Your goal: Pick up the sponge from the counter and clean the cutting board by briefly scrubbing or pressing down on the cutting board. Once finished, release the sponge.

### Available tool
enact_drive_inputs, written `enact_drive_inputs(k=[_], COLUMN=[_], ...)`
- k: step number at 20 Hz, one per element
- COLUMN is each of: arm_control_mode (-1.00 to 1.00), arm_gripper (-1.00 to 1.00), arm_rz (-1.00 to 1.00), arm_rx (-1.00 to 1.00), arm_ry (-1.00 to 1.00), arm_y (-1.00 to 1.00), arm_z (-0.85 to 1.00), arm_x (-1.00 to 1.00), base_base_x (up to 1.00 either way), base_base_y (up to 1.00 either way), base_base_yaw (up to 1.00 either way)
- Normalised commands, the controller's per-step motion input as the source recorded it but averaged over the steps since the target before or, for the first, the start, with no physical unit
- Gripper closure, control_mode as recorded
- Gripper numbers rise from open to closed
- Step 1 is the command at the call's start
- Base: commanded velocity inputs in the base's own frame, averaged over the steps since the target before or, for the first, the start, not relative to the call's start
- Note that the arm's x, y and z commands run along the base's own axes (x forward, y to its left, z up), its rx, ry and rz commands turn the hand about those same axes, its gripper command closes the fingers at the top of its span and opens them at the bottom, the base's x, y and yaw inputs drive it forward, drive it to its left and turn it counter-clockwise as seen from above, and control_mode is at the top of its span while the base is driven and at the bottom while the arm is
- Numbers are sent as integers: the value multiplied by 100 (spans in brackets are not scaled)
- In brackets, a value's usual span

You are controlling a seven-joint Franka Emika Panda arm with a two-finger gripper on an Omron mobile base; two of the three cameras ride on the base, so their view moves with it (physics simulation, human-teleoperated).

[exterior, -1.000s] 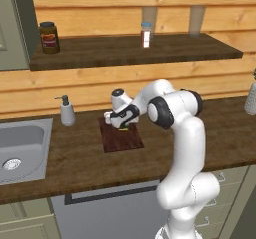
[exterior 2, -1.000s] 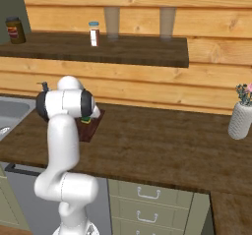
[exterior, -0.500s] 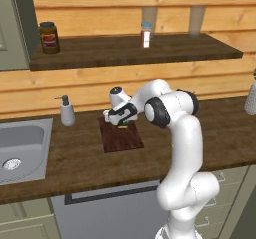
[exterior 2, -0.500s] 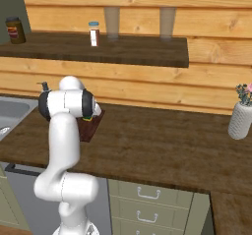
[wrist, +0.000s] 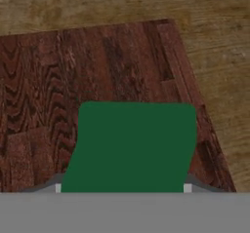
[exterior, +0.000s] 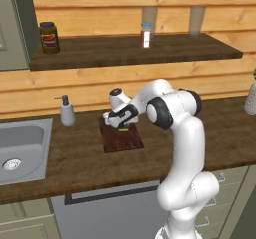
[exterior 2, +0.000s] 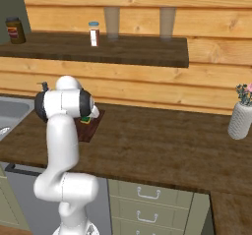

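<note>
The green-topped sponge (wrist: 134,146) rests on the far part of the dark reddish cutting board (wrist: 73,71), and its yellow bottom layer shows in the left base view (exterior: 124,128). My gripper (exterior: 121,122) is shut on the sponge, pointing down at the board (exterior: 120,140). The board lies on the brown counter (exterior: 80,158), to the right of the sink. From the right base view the sponge (exterior 2: 86,119) peeks out beside the arm, over the board (exterior 2: 89,131). The finger pads show at either side of the sponge.
A soap dispenser (exterior: 66,111) stands left of the board, beside the grey sink (exterior: 20,145). The shelf above carries a jar (exterior: 48,37), a small bottle (exterior: 145,35) and glasses. A vase with flowers (exterior 2: 241,116) stands far right on the counter.
The hand with the sponge is still over the far part of the board. The grip is unchanged.
</note>
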Motion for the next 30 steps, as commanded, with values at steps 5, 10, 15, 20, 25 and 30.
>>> enact_drive_inputs(k=[5, 10, 15, 20, 25, 30], arm_control_mode=[-100, -100, -100, -100, -100, -100], arm_gripper=[100, 100, 100, 100, 100, 100], arm_rz=[0, 0, 0, 0, 0, 0], arm_rx=[0, 0, 0, 0, 0, 0], arm_ry=[1, 1, 1, 0, -2, -3], arm_y=[-7, -11, -10, -9, -2, 0], arm_z=[-52, -50, -44, -35, -5, 0], arm_x=[-100, -100, -100, -94, -11, 30], base_base_x=[0, 0, 0, 0, 0, 0], base_base_y=[0, 0, 0, 0, 0, 0], base_base_yaw=[0, 0, 0, 0, 0, 0])
